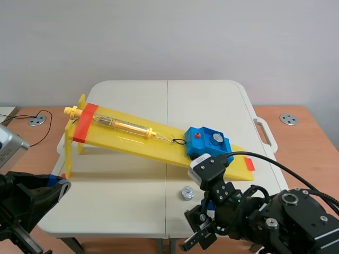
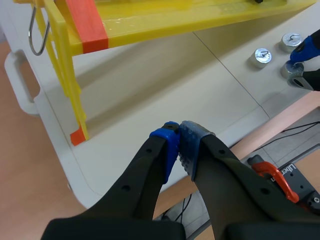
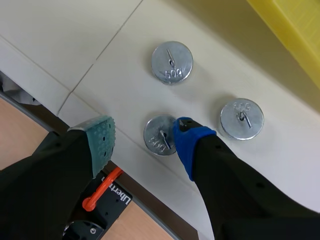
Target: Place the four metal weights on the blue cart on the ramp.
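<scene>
Ramp [image 1: 132, 138]: yellow plastic. High end stands on legs at the left; it slopes down to the right, with the low end on the table [image 1: 127, 180].

Cart [image 1: 207, 142]: blue, boxy, upright on the ramp near its low end, with a red spot on top.

One weight [image 1: 216, 138] lies flat on the cart's top, beside the red spot.

Three more weights lie flat on the table near the ramp's low end, on the robot's side, apart from each other: one [image 3: 172, 62], one closest to the ramp [image 3: 242, 118], one closest to the table edge [image 3: 160, 135]. All are silver discs with stamped figures and a small hook folded flat on top.
</scene>
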You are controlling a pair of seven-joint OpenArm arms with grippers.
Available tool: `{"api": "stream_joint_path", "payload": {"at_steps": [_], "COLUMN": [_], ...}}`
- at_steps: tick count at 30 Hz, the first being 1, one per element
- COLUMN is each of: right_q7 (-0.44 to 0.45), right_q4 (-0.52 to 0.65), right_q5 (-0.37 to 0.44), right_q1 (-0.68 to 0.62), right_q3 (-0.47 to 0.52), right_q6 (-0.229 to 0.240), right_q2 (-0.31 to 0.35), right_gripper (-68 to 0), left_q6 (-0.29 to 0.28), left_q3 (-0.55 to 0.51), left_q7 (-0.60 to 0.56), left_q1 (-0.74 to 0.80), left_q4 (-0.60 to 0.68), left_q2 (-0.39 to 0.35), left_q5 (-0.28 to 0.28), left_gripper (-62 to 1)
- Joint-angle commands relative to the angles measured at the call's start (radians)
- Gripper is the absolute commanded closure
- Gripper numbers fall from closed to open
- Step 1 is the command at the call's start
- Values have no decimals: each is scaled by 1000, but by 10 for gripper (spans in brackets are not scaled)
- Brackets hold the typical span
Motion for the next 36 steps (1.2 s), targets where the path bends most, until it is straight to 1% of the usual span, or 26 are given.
{"api": "stream_joint_path", "payload": {"at_steps": [1, 3, 5, 7, 10, 14, 17, 19, 23, 29, 31, 32, 34, 36], "right_q7": [133, 133, 132, 129, 109, 88, 85, 82, 53, -8, -25, -35, -51, -64], "right_q4": [36, 30, 27, 27, 27, 29, 54, 98, 232, 440, 499, 526, 575, 611], "right_q5": [14, 14, 14, 7, 0, -1, 5, 40, 114, 236, 280, 301, 362, 430], "right_q1": [64, 64, 64, 64, 64, 64, 58, 42, -19, -147, -187, -204, -228, -238], "right_q3": [7, 7, 7, 8, 8, 8, 16, 26, 76, 208, 263, 296, 357, 409], "right_q6": [-23, -24, -34, -35, -50, -52, -52, -52, -52, -44, -31, -18, 6, 13], "right_q2": [-3, -3, -3, -2, -2, 5, 10, 23, 64, 117, 122, 122, 121, 121], "right_gripper": [-251, -222, -196, -157, -107, -8, -6, -7, -6, -6, -6, -6, -6, -6], "left_q6": [-21, -21, -21, -21, -21, -21, -21, -21, -21, -21, -21, -21, -21, -21], "left_q3": [-6, -6, -6, -6, -6, -6, -6, -6, -6, -6, -6, -6, -6, -6], "left_q7": [-103, -103, -103, -103, -103, -103, -103, -103, -103, -103, -103, -103, -103, -103], "left_q1": [-27, -31, -34, -33, -33, -33, -33, -33, -33, -33, -33, -33, -33, -33], "left_q4": [45, 45, 45, 45, 45, 45, 45, 45, 45, 45, 45, 45, 45, 45], "left_q2": [14, 14, 14, 14, 14, 14, 14, 14, 14, 14, 14, 14, 14, 14], "left_q5": [-51, -51, -51, -51, -51, -51, -51, -51, -51, -51, -51, -51, -51, -51], "left_gripper": [-27, -28, -27, -27, -27, -27, -28, -27, -27, -27, -27, -27, -27, -27]}}
